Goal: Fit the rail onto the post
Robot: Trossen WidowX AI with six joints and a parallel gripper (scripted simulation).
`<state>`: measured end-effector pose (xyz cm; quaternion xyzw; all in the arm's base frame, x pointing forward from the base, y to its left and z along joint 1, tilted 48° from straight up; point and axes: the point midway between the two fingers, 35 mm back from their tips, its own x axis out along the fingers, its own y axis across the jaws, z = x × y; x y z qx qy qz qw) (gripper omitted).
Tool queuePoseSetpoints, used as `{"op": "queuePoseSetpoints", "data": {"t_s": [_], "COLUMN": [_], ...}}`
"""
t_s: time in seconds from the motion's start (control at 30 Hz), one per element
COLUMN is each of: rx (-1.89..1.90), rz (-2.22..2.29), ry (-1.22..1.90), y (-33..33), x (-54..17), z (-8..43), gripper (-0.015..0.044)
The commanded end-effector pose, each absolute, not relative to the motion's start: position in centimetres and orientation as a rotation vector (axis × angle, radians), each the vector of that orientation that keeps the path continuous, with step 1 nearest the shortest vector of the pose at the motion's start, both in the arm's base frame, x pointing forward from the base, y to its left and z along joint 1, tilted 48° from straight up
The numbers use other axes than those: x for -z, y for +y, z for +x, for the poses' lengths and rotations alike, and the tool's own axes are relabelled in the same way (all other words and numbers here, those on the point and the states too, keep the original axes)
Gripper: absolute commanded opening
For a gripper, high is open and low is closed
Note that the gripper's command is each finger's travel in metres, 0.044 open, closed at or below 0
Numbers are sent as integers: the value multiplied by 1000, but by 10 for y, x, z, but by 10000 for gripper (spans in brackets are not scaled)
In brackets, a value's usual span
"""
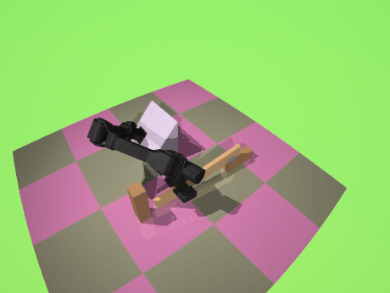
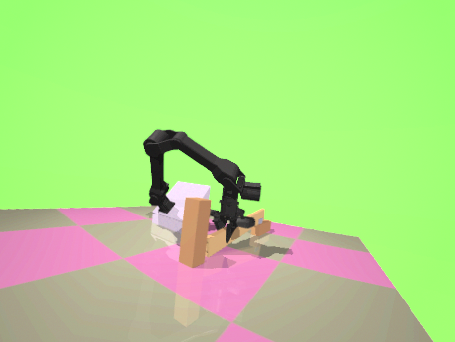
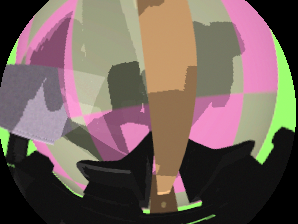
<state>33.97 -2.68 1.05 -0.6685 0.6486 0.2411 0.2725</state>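
The long wooden rail (image 1: 222, 157) (image 2: 216, 243) (image 3: 169, 55) slopes down from its far end, at the low footboard block (image 1: 241, 162) (image 2: 260, 228), to its near end low by the table. The bracket is partly hidden by the rail. The wooden post (image 1: 140, 206) (image 2: 193, 232) stands upright at the near end, with a narrow gap between them in the top view. Seating of the pegs cannot be seen. My gripper (image 1: 180, 191) (image 2: 227, 231) (image 3: 160, 133) points down over the rail's near part, its fingers closed in against both sides of the rail.
A pale lilac block (image 1: 158, 124) (image 2: 194, 191) (image 3: 35, 97) stands on the arm's base side, left of the rail in the wrist view. The arm reaches over beside it. The post rises close to my fingers. The checkered table (image 1: 237, 250) shows shadows and reflections.
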Motion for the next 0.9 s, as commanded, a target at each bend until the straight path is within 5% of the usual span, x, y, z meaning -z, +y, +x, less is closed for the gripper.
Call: {"op": "queuePoseSetpoints", "data": {"t_s": [0.0,0.87], "rx": [-649,-649], "rz": [-1804,-1804], "ry": [1747,1747], "y": [-27,-21], "x": [-11,-15], "z": [340,340], "gripper": [0,0]}}
